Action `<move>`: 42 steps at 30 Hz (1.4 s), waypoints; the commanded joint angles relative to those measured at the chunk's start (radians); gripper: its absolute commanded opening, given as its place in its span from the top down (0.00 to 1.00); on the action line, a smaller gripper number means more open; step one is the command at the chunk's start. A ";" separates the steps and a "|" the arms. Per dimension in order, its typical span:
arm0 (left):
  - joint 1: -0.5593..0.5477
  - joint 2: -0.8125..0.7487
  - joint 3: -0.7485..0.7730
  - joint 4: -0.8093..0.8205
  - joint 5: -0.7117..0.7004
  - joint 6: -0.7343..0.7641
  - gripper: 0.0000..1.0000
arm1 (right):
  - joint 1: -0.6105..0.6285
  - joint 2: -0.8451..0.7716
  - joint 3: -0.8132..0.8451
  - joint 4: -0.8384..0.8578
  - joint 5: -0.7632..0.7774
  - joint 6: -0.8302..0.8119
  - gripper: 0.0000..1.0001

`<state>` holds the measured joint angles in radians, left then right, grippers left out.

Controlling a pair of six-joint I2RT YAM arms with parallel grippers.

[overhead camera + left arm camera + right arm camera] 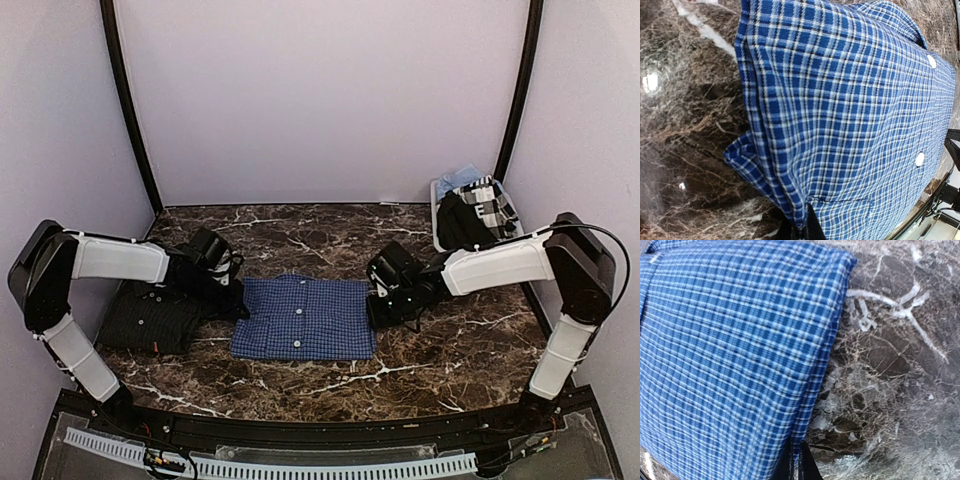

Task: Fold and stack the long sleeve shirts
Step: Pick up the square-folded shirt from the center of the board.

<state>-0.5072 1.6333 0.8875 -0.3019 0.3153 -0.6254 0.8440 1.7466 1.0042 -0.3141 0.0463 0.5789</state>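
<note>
Pinching, left claw (pixel 801 231): we see its fingers drawn together on the folded left edge of the blue shirt (pixel 850 125), with cloth caught between them.
Opposite, right claw (pixel 797 467): likewise closed tight, clamped on the blue shirt's right edge.
Wrist views only: we make out the fine dark check and the layered fold at the edge. The left wrist view also shows two white buttons (pixel 931 61), which are only specks from above.
Top view only: we find the blue shirt folded flat about the middle of the desk (pixel 450 340), with a claw at each side. Only here do we see both arms and the second shirt.
Desk's left edge: the dark shirt (pixel 150 320) lies folded just beside the blue one, with a small orange tag (pixel 157 349) on its near side.
Far right corner: the basket (pixel 436 225) is white. In it we see a dark garment, a black-and-white plaid cloth and a light blue cloth piled together.
Surface: the desk has a glossy dark brown marble pattern with white veins and catches bright light spots in the left wrist view.
Room: pale plain walls (pixel 330 100) stand on three sides, with black posts (pixel 128 110) at the far corners.
</note>
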 commanded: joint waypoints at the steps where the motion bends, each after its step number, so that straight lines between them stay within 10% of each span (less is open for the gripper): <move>1: 0.010 -0.069 0.023 -0.069 -0.023 0.044 1.00 | 0.021 0.034 0.013 0.019 -0.004 -0.013 0.96; 11: 0.027 -0.085 0.055 -0.110 -0.029 0.072 1.00 | 0.029 0.000 0.012 -0.044 0.090 0.011 0.94; 21: 0.036 -0.092 0.056 -0.113 -0.021 0.087 1.00 | 0.051 -0.073 0.052 -0.038 0.090 0.027 0.58; 42: 0.048 -0.122 0.082 -0.139 -0.014 0.116 1.00 | 0.067 0.139 0.140 -0.041 0.083 0.009 0.89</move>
<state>-0.4671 1.5543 0.9329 -0.4076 0.2977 -0.5327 0.9054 1.8687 1.1259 -0.3592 0.1280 0.5991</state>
